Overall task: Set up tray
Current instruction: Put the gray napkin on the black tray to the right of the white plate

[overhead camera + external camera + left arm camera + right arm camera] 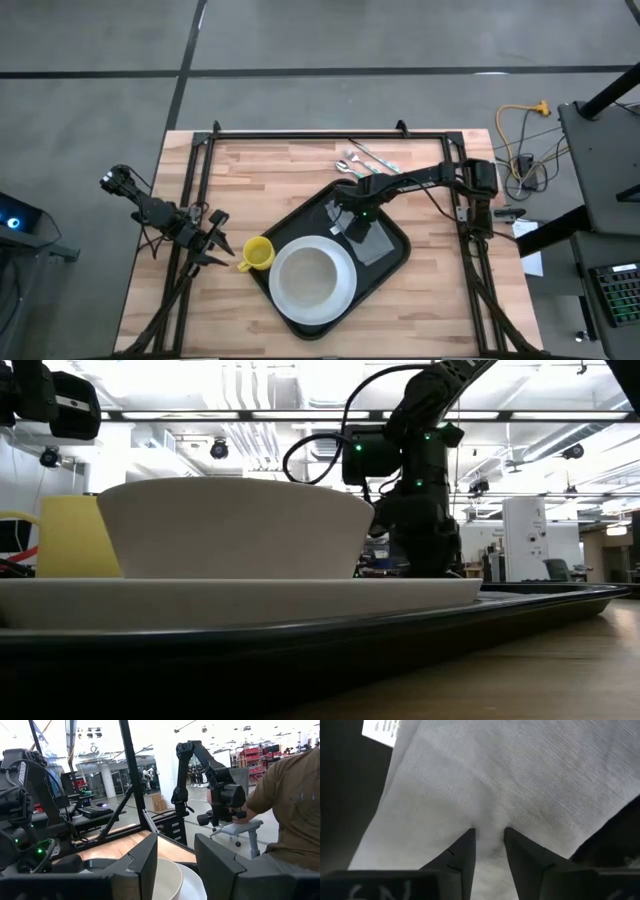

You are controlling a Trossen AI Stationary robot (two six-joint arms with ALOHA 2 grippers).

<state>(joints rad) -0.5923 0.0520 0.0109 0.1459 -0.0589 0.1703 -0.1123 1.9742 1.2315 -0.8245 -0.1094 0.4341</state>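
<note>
The black tray (pixel 405 250) lies slantwise in the middle of the table. On it stands a white plate (pixel 346 292) with a white bowl (pixel 305 278) in it. Beside them a grey napkin (pixel 372 242) lies flat on the tray's right part. My right gripper (pixel 350 222) points down onto the napkin's left part and is closing on it. A yellow cup (pixel 257 254) stands on the tray's left corner. My left gripper (pixel 218 240) is open and waits just left of the cup. My right gripper (pixel 489 837) comes from above, pointing down, and its fingertips (pixel 469 842) stand on the napkin's cloth. A low raised fold (pixel 490 805) sits in the narrow gap between them. The rest of the napkin lies flat on the tray, with a white label (pixel 380 731) near one edge.
Spoons and other cutlery (pixel 362 160) lie on the wood near the table's far edge. Black frame bars run along the left, right and far sides. Bare wood shows on the near right of the table. A person (pixel 295 805) sits beyond the table's near side.
</note>
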